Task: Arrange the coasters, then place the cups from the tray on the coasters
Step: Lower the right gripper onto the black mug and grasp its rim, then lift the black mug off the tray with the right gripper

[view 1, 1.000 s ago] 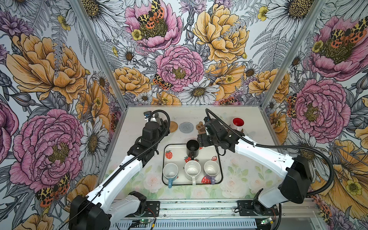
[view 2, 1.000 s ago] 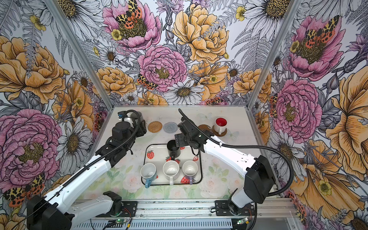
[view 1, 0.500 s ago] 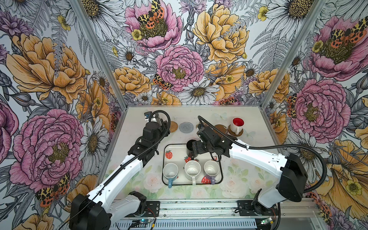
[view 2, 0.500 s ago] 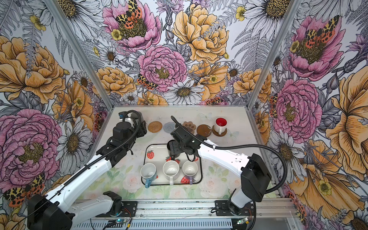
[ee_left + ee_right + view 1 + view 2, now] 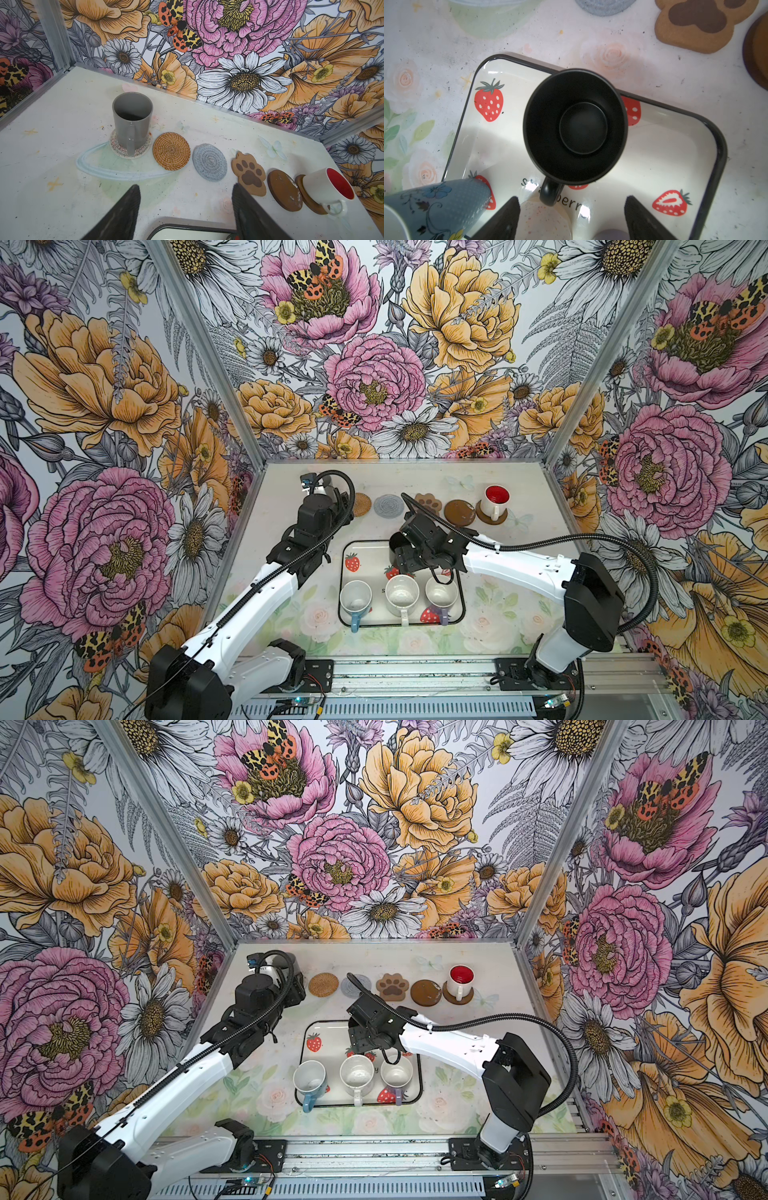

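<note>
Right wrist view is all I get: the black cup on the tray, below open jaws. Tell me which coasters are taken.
Observer: The grey cup stands on the patterned coaster at the left end of the row.
Operator: Now give me the other end.
Observer: The white cup with the red inside sits on a brown coaster at the right end.
Operator: Report the left gripper.
Observer: The left gripper is open and empty, hovering over the table just short of the row.
</note>
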Motion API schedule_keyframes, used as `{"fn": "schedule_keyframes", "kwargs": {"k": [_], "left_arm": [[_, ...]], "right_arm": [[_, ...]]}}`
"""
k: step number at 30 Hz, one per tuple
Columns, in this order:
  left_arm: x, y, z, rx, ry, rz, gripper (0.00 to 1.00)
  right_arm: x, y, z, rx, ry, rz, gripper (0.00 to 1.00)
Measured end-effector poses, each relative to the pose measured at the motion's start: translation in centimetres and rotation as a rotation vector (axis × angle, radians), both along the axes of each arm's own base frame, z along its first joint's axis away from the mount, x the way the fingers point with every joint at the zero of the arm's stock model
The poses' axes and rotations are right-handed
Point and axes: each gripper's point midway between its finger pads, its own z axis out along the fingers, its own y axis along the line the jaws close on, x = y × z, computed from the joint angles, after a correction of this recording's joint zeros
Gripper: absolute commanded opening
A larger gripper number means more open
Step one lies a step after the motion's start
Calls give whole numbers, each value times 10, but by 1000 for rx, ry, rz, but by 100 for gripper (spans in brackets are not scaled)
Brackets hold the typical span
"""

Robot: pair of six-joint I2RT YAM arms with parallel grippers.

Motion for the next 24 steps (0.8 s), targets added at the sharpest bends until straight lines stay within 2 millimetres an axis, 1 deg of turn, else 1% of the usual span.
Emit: {"fn": "schedule_keyframes", "kwargs": {"k": [8, 15, 17, 24], "left_arm": [[0, 2, -2, 1, 5, 3, 72], [0, 1, -3, -1, 6, -2, 72], [0, 2, -3, -3, 7, -2, 72], [1, 3, -3, -4, 8, -1, 72]], "right_arm": [[-1, 2, -8, 2, 22, -14, 80], [-2, 5, -33, -36, 72, -14, 77], [-1, 5, -35, -38, 75, -17, 76], [1, 8, -33, -30, 69, -19, 74]]}}
